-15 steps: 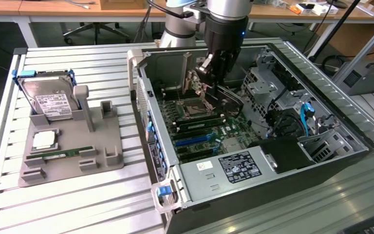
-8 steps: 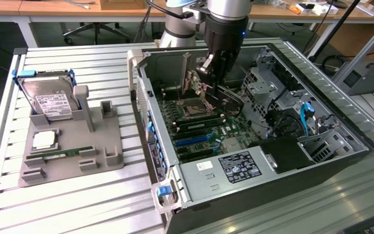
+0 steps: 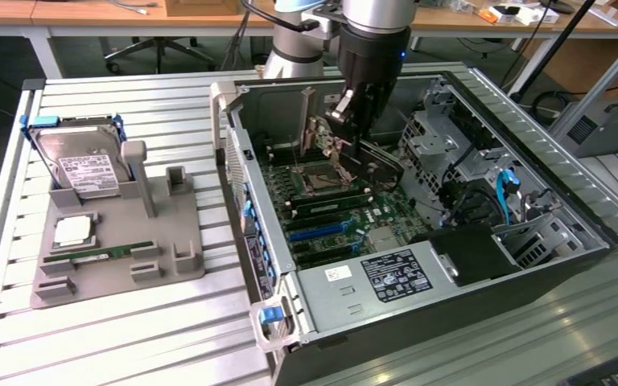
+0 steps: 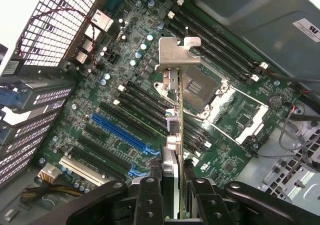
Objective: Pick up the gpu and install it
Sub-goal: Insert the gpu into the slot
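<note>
The gpu (image 4: 179,116) hangs edge-on above the motherboard (image 4: 125,92), its silver bracket (image 4: 177,55) at the far end. My gripper (image 4: 175,200) is shut on the card's near end, one black finger (image 4: 150,197) on each side. In the exterior view the gripper (image 3: 344,138) is lowered into the open computer case (image 3: 566,201), and the gpu (image 3: 324,147) hangs upright from it over the CPU socket area, bracket (image 3: 309,112) toward the case's rear wall. The card is clear of the board, not seated in a slot.
A blue slot (image 4: 122,132) and black slots lie beside the card on the board, near the open CPU socket (image 4: 200,87). Drive cages (image 3: 449,137) and cables crowd the case's right. A grey fixture (image 3: 116,241) at the exterior view's left holds a hard drive (image 3: 84,165) and a memory stick (image 3: 110,253).
</note>
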Tool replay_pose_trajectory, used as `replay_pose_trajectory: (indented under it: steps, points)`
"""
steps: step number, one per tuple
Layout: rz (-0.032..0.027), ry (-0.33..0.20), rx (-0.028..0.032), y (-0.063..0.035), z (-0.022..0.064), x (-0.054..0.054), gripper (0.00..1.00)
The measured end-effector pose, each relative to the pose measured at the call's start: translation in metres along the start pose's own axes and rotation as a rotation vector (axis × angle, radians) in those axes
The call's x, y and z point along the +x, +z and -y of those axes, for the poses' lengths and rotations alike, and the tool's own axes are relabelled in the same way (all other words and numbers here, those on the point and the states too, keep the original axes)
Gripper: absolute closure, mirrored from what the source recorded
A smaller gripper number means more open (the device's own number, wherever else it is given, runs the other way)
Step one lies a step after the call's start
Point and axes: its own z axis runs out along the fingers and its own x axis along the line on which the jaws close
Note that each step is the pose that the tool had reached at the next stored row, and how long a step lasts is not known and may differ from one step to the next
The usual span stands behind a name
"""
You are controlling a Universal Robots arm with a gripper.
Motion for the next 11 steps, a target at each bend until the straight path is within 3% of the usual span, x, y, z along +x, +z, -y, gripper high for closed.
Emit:
replay_pose_trajectory:
  steps: [11]
  points:
    - [0.0037,-0.033,-0.0011,0.0,0.0,-0.0001,0.73]
